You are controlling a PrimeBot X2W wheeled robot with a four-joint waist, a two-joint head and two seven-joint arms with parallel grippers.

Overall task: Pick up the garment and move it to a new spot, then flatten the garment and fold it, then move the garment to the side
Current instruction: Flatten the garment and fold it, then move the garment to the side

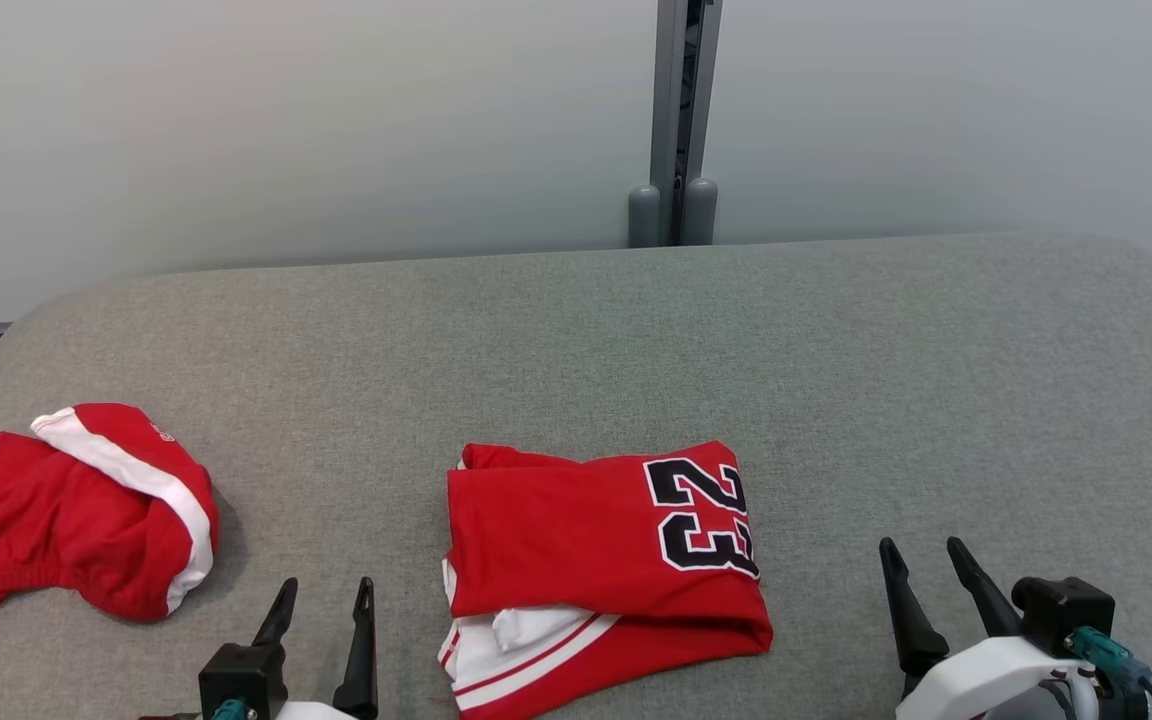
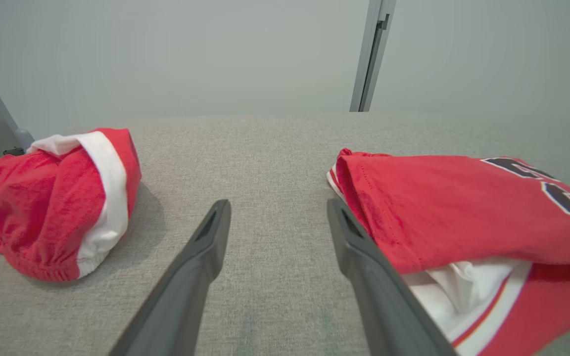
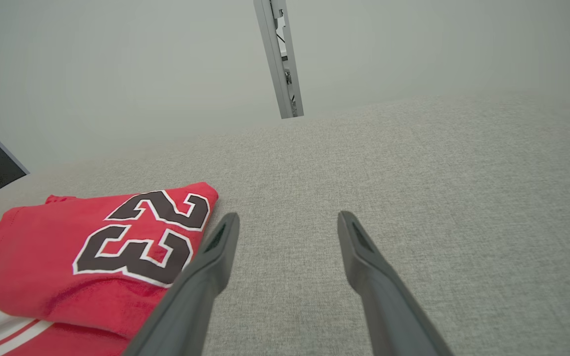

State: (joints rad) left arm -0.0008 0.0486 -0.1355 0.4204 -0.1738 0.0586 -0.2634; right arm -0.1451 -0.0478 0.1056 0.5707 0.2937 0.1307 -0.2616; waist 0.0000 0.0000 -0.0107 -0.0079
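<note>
**A:** Since the folded jersey (image 1: 601, 560) lies at the middle of the table (image 1: 836, 380), close to its near edge and number patch up, I judge that only the move to the side is left. Where do the grippers stand?

**B:** The left gripper (image 1: 327, 585) hovers just beside the jersey's left edge. The right gripper (image 1: 920, 545) is near its right edge, with a strip of bare table between. Both have their fingers spread wide and carry nothing.

**A:** So how do we move it without spoiling the fold?

**B:** I would take it from both sides at once, sliding one finger of each gripper under the whole stack. That way the white-trimmed layer peeping out at the near edge comes along too. Pinch all the layers, lift only a little, and carry it level.

**A:** Which side?

**B:** The right looks better, since the crumpled red shorts (image 1: 76, 510) occupy the left end. Thin cloth may sag between the grips, so hold the spacing between the grippers constant during the carry.
</note>
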